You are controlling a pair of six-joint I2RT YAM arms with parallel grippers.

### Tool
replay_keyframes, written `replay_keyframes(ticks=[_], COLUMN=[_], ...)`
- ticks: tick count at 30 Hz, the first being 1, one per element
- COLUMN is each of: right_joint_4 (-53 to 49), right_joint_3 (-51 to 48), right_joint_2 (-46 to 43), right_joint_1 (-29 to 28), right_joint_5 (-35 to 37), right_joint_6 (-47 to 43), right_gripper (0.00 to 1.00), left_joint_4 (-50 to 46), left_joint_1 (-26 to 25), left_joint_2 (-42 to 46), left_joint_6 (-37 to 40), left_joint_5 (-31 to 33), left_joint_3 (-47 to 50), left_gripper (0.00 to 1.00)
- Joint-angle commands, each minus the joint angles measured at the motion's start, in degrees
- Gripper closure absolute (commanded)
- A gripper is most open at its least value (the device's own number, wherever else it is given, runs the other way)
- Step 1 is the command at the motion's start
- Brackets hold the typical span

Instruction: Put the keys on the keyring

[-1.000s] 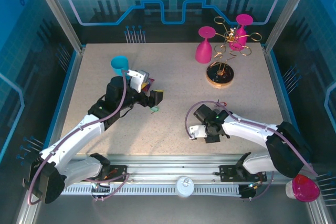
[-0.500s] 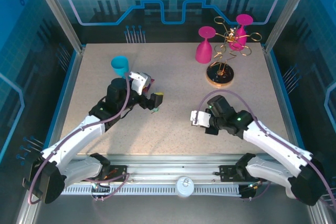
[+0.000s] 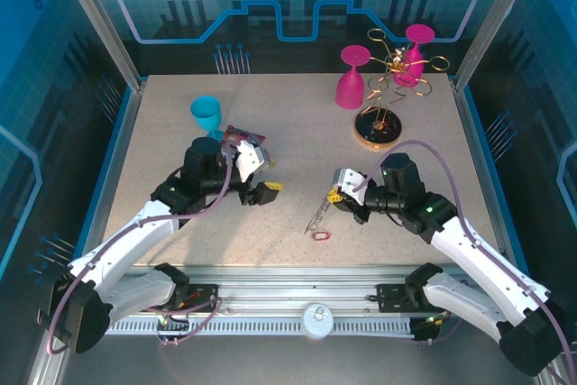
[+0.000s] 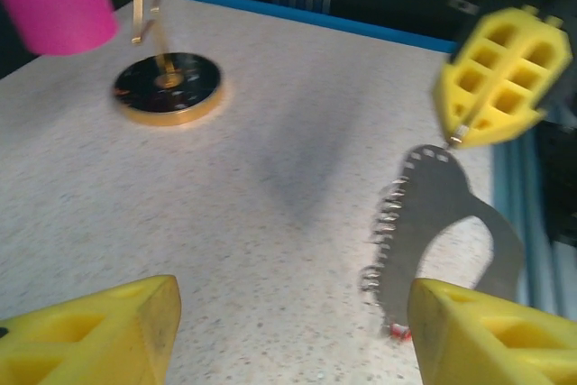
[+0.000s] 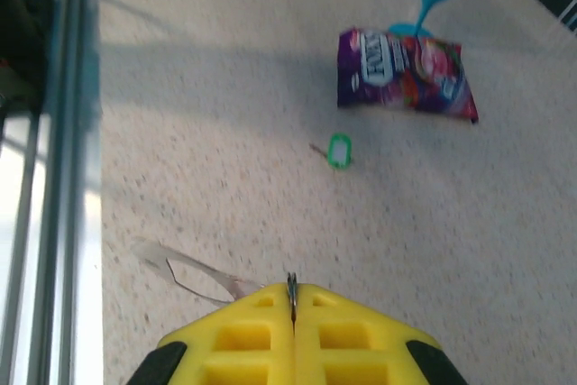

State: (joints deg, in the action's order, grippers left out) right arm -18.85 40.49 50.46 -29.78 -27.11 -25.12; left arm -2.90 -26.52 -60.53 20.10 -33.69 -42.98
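I count two keys. The red-tagged key (image 3: 321,235) lies lower centre, at the bottom end of the single keyring (image 3: 316,217); I cannot tell whether it is threaded on. The ring hangs from the right gripper (image 3: 341,197), whose pads are clamped on its top edge. The left gripper (image 3: 262,190) is empty, fingers spread. The green-tagged key (image 5: 339,151) lies loose on the table (image 3: 297,151). Beyond are one purple snack packet (image 3: 242,138), one blue cup (image 3: 206,114), two pink glasses (image 3: 352,78) and one gold rack (image 3: 389,87).
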Motion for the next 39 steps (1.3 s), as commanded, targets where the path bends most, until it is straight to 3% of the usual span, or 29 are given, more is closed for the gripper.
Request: replay_keyframes(ticks=[1,9,15,21,39], right_joint_4=[9.3,15.5,17.7,19.6,26.0], right_joint_3=[-0.6,2.1,3.2,3.5,3.3], right_joint_2=[-0.4,4.0,5.7,6.1,10.2], right_joint_1=[1.4,1.8,1.7,0.6,-3.5], right_joint_5=[-9.3,-17.6,-18.1,-17.3,-16.7], right_joint_6=[3.4,5.8,8.1,10.2,13.9], right_gripper=[1.0,1.0,1.0,1.0,1.0], left_joint_4=[-0.7,4.8,13.3,16.1,22.6], left_joint_1=[-1.4,-4.4,-4.6,-5.3,-5.5], left_joint_2=[-0.8,-8.7,-9.3,-8.8,-10.2], left_joint_6=[4.6,5.8,6.6,7.2,2.1], left_joint_5=[-10.9,-15.7,-21.1,-21.2,-20.8], left_joint_3=[-2.2,-6.1,-0.6,2.1,3.2], left_gripper=[0.37,0.54,0.67,0.72,0.73])
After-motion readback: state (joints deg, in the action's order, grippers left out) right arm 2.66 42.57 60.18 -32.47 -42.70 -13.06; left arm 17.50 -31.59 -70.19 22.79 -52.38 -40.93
